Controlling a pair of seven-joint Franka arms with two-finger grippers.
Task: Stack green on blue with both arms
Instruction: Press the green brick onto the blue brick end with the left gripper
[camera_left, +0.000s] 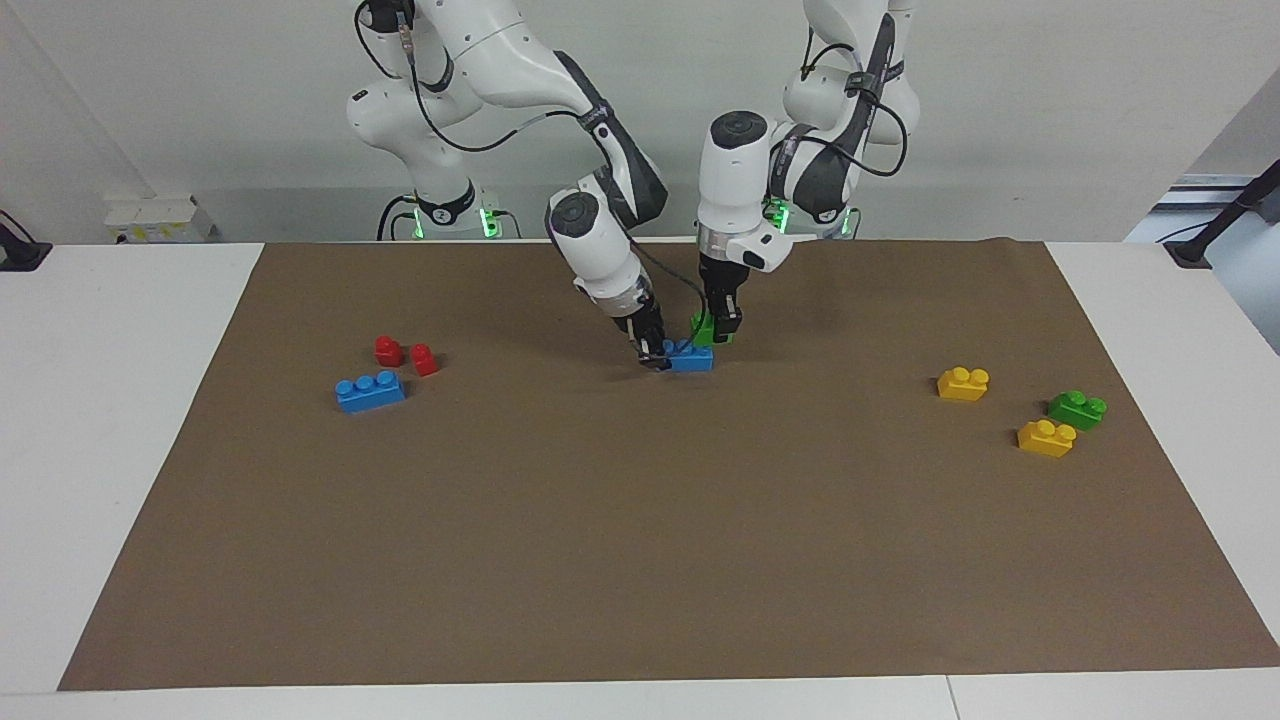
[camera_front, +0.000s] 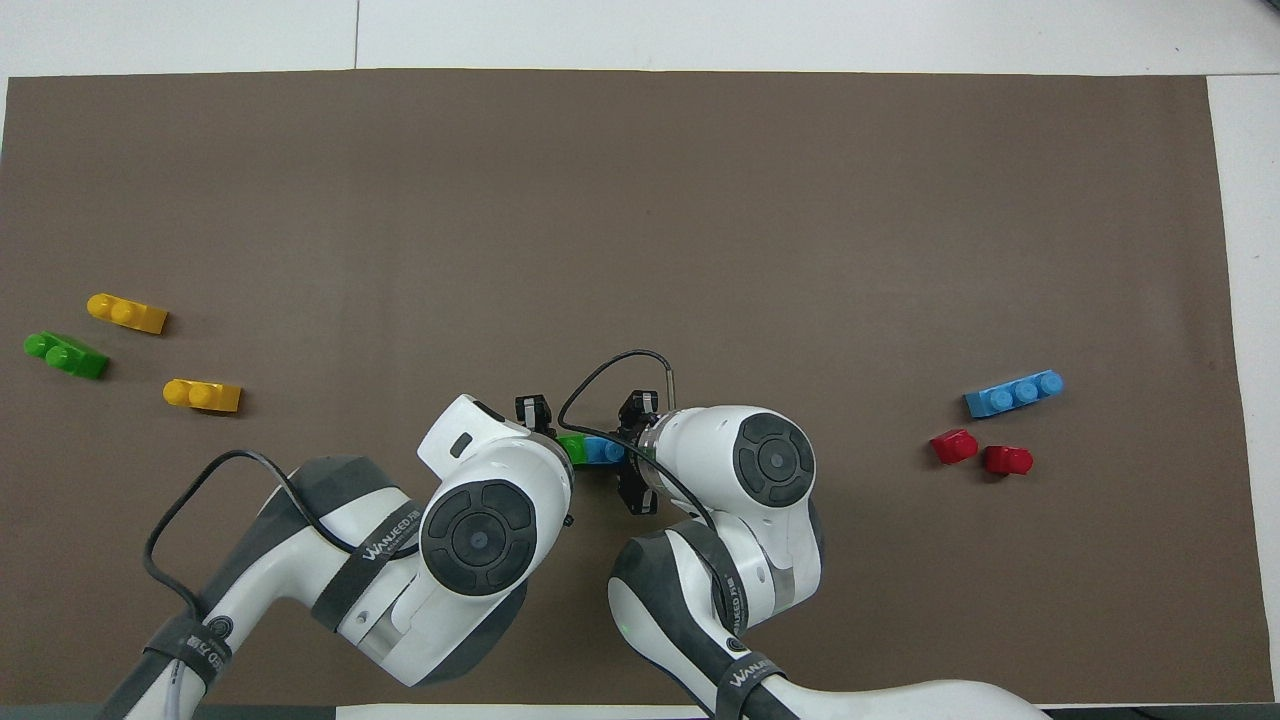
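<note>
My right gripper (camera_left: 655, 355) is shut on one end of a blue three-stud brick (camera_left: 692, 357) that lies on the brown mat (camera_left: 640, 560) near the robots' edge. My left gripper (camera_left: 722, 328) is shut on a small green brick (camera_left: 703, 327) and holds it over the blue brick's other end, touching or nearly touching its studs. From overhead, the green brick (camera_front: 573, 449) covers part of the blue brick (camera_front: 604, 450), and both wrists hide most of the fingers.
A second blue brick (camera_left: 370, 391) and two red bricks (camera_left: 405, 355) lie toward the right arm's end. Two yellow bricks (camera_left: 963, 383) and another green brick (camera_left: 1077, 409) lie toward the left arm's end.
</note>
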